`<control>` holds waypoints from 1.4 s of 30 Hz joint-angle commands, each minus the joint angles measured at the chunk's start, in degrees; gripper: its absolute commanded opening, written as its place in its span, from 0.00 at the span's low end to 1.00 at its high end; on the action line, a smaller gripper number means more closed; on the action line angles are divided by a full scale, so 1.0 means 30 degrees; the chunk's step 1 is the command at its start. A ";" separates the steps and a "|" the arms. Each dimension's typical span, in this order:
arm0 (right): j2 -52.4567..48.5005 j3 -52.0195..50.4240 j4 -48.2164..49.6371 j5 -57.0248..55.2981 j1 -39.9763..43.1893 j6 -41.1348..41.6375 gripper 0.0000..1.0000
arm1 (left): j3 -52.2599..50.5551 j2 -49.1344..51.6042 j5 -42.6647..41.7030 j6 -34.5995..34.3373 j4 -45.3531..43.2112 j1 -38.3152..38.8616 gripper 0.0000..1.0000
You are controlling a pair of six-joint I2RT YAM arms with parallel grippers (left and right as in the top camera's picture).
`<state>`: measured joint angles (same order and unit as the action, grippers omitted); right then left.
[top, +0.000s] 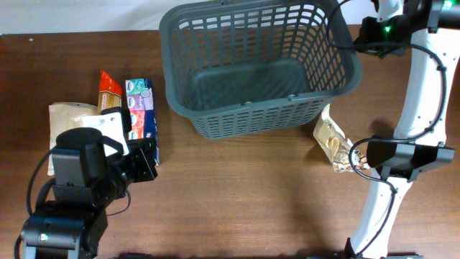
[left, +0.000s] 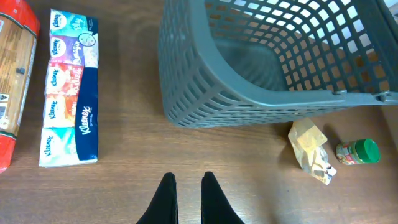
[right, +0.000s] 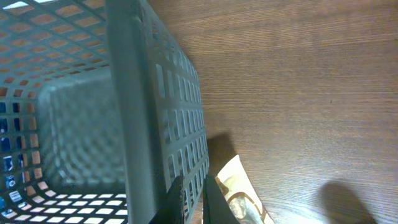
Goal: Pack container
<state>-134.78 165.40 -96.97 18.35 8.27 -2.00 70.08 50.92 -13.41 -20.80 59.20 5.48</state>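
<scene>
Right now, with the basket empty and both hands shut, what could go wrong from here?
1. The right hand hangs shut close beside the basket wall; a careless swing may shove it.
2. The snack bag lies near the basket's corner beside the small jar; reaching for one could bump the jar away.
3. The left hand must open before reaching the tissue pack, or it just pushes it.

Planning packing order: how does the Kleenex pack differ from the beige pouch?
The Kleenex pack is larger, flat, rectangular and brightly coloured; the beige pouch is smaller, crumpled and irregular. The Kleenex pack lies beside a red-ended packet; the beige pouch beside a green-lidded jar. Both lie on the table, outside the basket.
</scene>
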 commanded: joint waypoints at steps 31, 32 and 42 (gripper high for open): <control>-0.0248 -0.0073 -0.0117 0.0714 -0.2120 0.1042 0.04 | 0.0262 0.4014 -0.5457 -0.0189 -0.0925 0.1035 0.02; -0.0248 -0.0073 -0.0117 0.0670 -0.2142 0.1042 0.04 | 0.0262 0.4175 -0.5421 -0.0189 -0.1100 0.1384 0.02; -0.0248 -0.0073 -0.0117 0.0670 -0.2127 0.1042 0.04 | 0.0262 0.4794 -0.2040 -0.0189 -0.1880 0.2878 0.02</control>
<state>-134.82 165.40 -96.97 18.41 2.57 1.06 70.08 64.99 -23.88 -20.82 53.76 13.87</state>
